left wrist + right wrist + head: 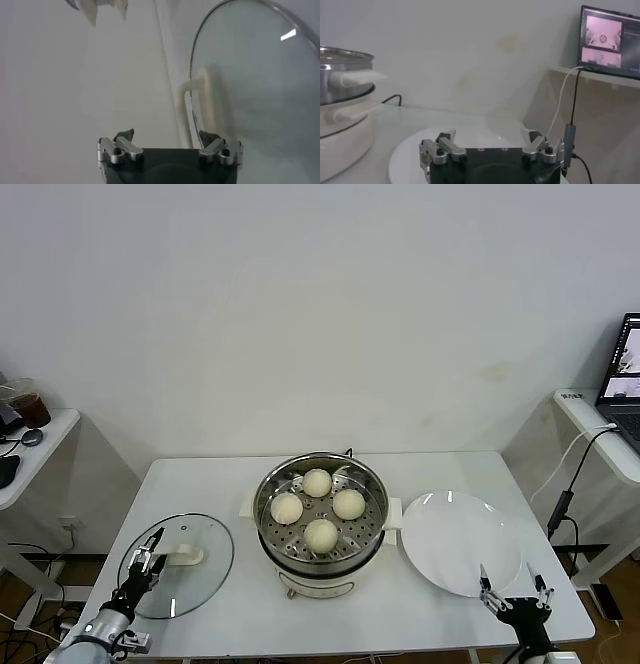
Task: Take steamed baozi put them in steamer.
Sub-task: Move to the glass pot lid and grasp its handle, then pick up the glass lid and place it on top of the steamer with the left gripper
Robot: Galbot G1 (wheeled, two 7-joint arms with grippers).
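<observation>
Several steamed baozi lie on the perforated tray inside the steamer at the table's middle: one at the back, one at the left, one at the right, one at the front. My left gripper is open and empty at the front left, over the left part of the glass lid. My right gripper is open and empty at the front right, by the near edge of the white plate. The steamer's side shows in the right wrist view.
The glass lid with its white handle lies flat, left of the steamer. The empty plate lies to the steamer's right. A laptop and cables are on a side table at the right. A side table with a cup stands at the left.
</observation>
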